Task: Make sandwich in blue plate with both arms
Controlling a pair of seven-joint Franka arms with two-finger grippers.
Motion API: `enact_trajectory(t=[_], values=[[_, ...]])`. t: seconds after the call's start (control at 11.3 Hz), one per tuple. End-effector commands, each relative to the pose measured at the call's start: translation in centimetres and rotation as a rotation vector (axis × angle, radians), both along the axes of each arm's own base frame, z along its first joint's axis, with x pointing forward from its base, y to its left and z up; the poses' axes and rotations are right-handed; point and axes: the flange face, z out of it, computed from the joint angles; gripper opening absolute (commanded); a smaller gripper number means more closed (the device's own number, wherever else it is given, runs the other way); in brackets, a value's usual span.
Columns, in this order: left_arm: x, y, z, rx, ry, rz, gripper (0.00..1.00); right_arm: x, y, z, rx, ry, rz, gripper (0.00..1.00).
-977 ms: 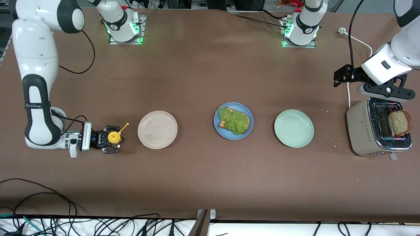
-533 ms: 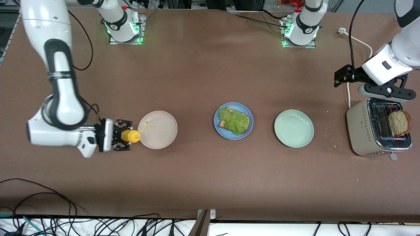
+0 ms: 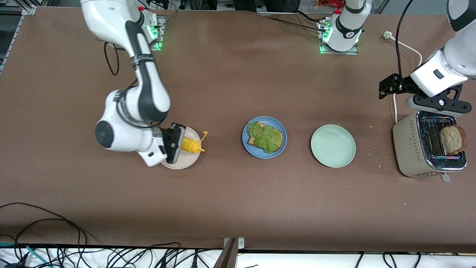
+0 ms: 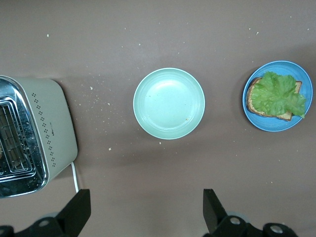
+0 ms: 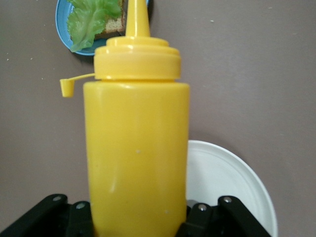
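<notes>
- The step in hand appeared to be the sauce: the right gripper (image 3: 177,143) was clamped around a yellow squeeze bottle (image 3: 190,144) and held it in the air over the beige plate (image 3: 182,162), toward the right arm's end of the table.
- The bottle lay nearly level, its long axis running along the table toward the blue plate (image 3: 281,130); its nozzle (image 5: 137,19) pointed that way, and its small cap (image 5: 66,87) dangled on a strap beside the neck.
- The sandwich (image 3: 265,137) was only half built: one slice of toast with a lettuce leaf (image 4: 279,94) on top, lying in the blue plate at the middle of the table, between the beige plate and the pale green plate (image 3: 333,145).
- The toast lay with its long side slanting across the plate, and the leaf covered most of it.
- The next move probably called for carrying the bottle over the lettuce, tipping the nozzle downward and squeezing while keeping it above the leaf.
- The left gripper (image 4: 143,217) waited with its fingers spread wide and nothing between them, over the toaster (image 3: 427,147) at the left arm's end of the table.
- A second slice of bread (image 3: 452,139) stood in a toaster slot, likely the top slice yet to be placed.
</notes>
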Motion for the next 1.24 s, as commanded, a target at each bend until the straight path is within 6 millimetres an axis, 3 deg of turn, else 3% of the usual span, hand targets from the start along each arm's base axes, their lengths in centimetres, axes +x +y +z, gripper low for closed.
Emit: enact_trajectory(t=[0.0, 0.27, 0.53, 0.62, 0.98, 1.16], values=[[0.2, 0.1, 0.4, 0.009, -0.002, 0.001, 1.0, -3.3, 6.1, 2.3, -0.175, -0.01, -0.072, 0.0], [0.1, 0.2, 0.4, 0.009, 0.005, 0.001, 1.0, -7.3, 12.2, 2.6, -0.303, -0.04, -0.086, 0.0], [0.1, 0.1, 0.4, 0.009, 0.005, 0.0, 1.0, -9.3, 16.8, 1.9, -0.44, -0.116, -0.073, 0.0], [0.1, 0.1, 0.4, 0.009, 0.005, 0.0, 1.0, -10.2, 17.6, 1.0, -0.506, -0.129, -0.076, 0.0], [0.1, 0.1, 0.4, 0.009, 0.005, 0.0, 1.0, -11.8, 17.7, -3.3, -0.716, -0.135, -0.013, 0.0], [0.1, 0.1, 0.4, 0.009, 0.005, 0.0, 1.0, -12.3, 19.9, -3.8, -0.784, -0.158, 0.016, 0.0]])
